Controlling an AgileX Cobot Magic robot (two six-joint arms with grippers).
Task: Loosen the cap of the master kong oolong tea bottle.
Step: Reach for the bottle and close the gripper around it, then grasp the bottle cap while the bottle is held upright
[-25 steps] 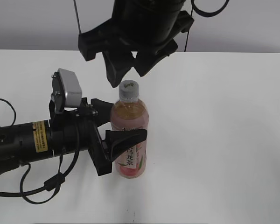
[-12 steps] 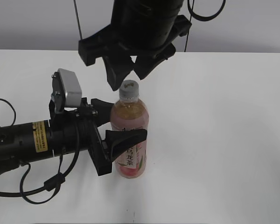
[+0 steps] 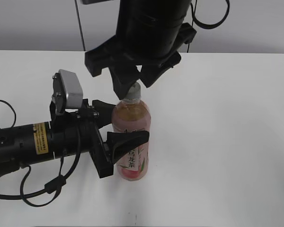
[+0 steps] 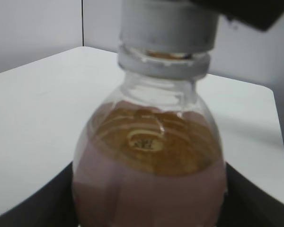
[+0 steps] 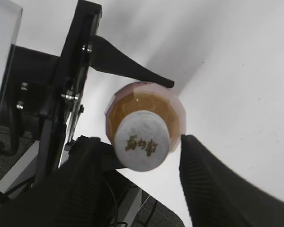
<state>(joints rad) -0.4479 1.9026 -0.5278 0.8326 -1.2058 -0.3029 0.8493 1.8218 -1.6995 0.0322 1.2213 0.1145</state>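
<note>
Near the middle of the exterior frame, the bottle (image 3: 131, 137) stands upright on the white table (image 3: 227, 142), pinched around its body by the left gripper (image 3: 114, 128). Just above, the right gripper (image 3: 135, 80) hangs spread, its fingers (image 5: 206, 189) flanking the cap (image 5: 143, 146) without touching it. By my reading, holding is done; closing on the cap and twisting remain. Bare table lies to the right and lower right; the table's far edge runs along the upper frame, well apart from the bottle.
</note>
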